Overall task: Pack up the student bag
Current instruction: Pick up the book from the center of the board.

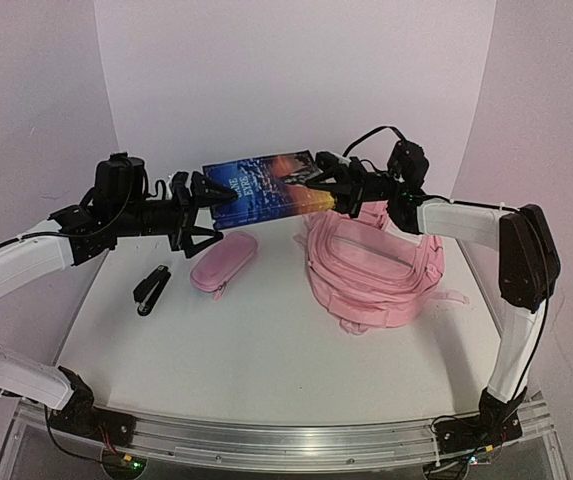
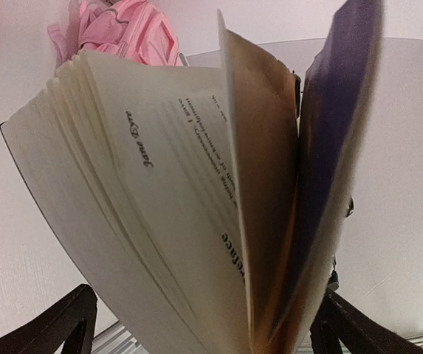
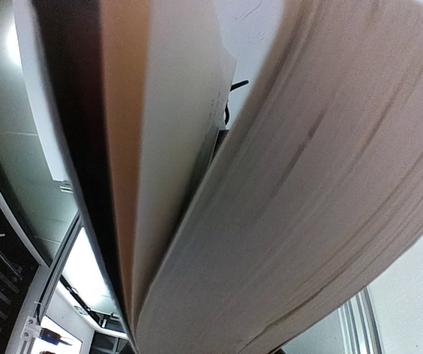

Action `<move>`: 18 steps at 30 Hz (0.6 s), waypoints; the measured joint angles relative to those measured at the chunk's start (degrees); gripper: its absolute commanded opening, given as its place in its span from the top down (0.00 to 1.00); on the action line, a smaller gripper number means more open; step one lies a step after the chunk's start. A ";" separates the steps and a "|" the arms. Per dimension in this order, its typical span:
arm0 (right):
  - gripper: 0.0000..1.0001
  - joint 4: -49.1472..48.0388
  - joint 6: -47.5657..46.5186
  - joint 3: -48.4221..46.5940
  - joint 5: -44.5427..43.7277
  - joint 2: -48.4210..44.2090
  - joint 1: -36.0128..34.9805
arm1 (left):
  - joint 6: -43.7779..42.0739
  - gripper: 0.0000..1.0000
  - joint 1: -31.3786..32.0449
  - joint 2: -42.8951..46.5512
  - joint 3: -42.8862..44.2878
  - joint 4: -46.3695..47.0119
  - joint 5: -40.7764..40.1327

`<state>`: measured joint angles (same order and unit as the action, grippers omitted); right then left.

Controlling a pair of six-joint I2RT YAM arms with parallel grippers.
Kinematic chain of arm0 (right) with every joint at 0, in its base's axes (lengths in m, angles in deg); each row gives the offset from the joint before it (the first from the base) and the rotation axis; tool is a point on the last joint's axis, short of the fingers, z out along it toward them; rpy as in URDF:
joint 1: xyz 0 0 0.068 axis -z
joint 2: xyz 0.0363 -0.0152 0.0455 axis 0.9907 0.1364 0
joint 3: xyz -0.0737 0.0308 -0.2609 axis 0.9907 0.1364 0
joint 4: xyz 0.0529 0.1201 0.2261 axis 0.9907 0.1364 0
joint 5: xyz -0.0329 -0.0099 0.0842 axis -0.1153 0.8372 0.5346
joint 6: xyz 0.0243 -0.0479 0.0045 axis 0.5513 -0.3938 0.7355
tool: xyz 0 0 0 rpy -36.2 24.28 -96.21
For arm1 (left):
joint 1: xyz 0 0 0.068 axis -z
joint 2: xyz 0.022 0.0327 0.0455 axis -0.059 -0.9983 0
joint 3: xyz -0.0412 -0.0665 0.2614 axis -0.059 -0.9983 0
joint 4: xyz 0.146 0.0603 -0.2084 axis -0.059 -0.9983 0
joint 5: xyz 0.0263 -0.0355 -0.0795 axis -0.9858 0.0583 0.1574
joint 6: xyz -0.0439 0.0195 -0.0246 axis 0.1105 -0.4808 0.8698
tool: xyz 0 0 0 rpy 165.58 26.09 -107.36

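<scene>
Pink student bag (image 1: 371,270) lies slumped on the white table (image 1: 266,370). Book (image 1: 261,190) is in the air, up and left of the bag, pages fanned. Right gripper (image 1: 322,190) is clamped on the book end nearest the bag. Left gripper (image 1: 214,212) is at the end farthest from the bag, jaws spread wide, not pinching. Pink case (image 1: 223,263) and black stapler (image 1: 152,288) lie left of the bag.
</scene>
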<state>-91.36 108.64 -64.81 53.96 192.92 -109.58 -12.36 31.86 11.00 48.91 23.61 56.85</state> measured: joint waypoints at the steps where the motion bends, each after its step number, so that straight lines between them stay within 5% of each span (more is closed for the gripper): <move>1: 1.00 0.00 0.00 0.04 0.04 0.00 0.00 | 0.30 0.15 0.00 0.00 -0.70 2.09 -0.20; 14: 1.00 -0.59 0.02 0.88 -1.49 -0.23 0.11 | 5.86 0.75 -0.44 -3.97 -3.74 19.82 -1.68; 16: 0.89 -0.43 0.05 1.02 -1.77 -0.24 0.14 | 6.65 0.88 -0.60 -4.44 -3.97 22.43 -1.67; 18: 0.67 -0.43 0.21 1.11 -1.98 -0.24 0.17 | 6.93 0.98 -0.71 -4.59 -4.07 24.59 -1.54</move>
<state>-91.79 108.84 -63.69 51.98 192.68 -109.40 -5.43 31.15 6.41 44.85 48.20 55.32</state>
